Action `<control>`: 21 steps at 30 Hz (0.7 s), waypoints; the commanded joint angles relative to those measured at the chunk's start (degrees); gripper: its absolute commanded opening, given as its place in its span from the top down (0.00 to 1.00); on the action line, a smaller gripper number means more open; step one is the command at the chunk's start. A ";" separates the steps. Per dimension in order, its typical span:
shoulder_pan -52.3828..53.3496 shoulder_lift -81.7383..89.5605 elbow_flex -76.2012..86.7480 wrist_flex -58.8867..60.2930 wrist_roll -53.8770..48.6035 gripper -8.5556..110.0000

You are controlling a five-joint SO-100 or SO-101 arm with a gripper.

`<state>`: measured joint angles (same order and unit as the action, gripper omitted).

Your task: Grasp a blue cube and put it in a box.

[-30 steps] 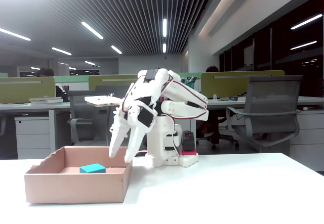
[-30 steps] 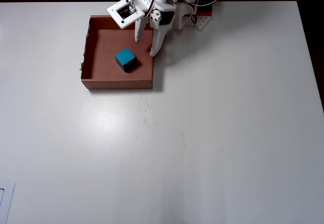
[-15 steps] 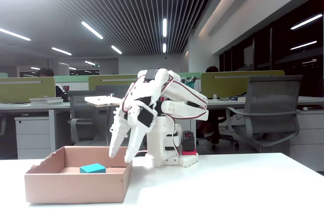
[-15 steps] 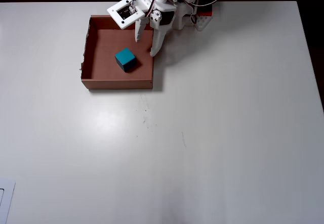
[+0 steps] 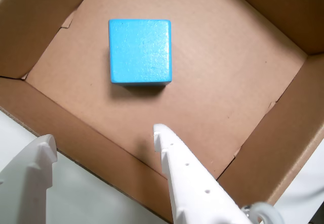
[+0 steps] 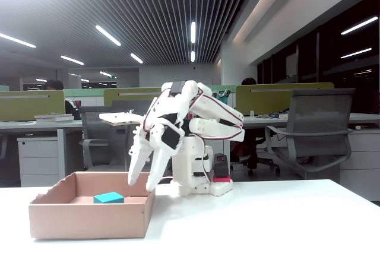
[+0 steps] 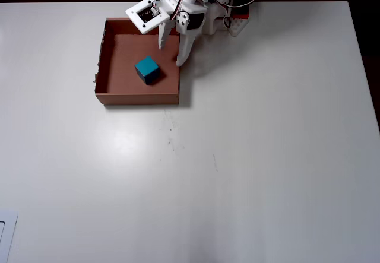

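Observation:
The blue cube [image 5: 140, 51] lies flat on the floor of the brown cardboard box [image 5: 263, 118]. It also shows in the fixed view [image 6: 108, 197] and the overhead view [image 7: 147, 70]. My white gripper [image 5: 104, 140] is open and empty, held above the box's right wall, apart from the cube. In the overhead view the gripper [image 7: 170, 55] hangs over the box's [image 7: 105, 55] right rear corner. In the fixed view the gripper [image 6: 142, 177] points down above the box [image 6: 89, 221], its fingers clear of the cube.
The box sits at the back left of the white table [image 7: 249, 156]. The arm's base [image 7: 234, 16] stands at the table's far edge, right of the box. An office with chairs [image 6: 314, 138] and desks lies behind.

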<state>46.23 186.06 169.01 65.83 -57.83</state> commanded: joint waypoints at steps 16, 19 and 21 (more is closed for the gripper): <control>-0.79 -0.44 -2.72 0.26 0.26 0.71; -0.79 -0.44 -2.72 0.26 0.35 0.71; -0.79 -0.44 -2.72 0.26 0.35 0.71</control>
<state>45.88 186.06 169.01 65.83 -57.74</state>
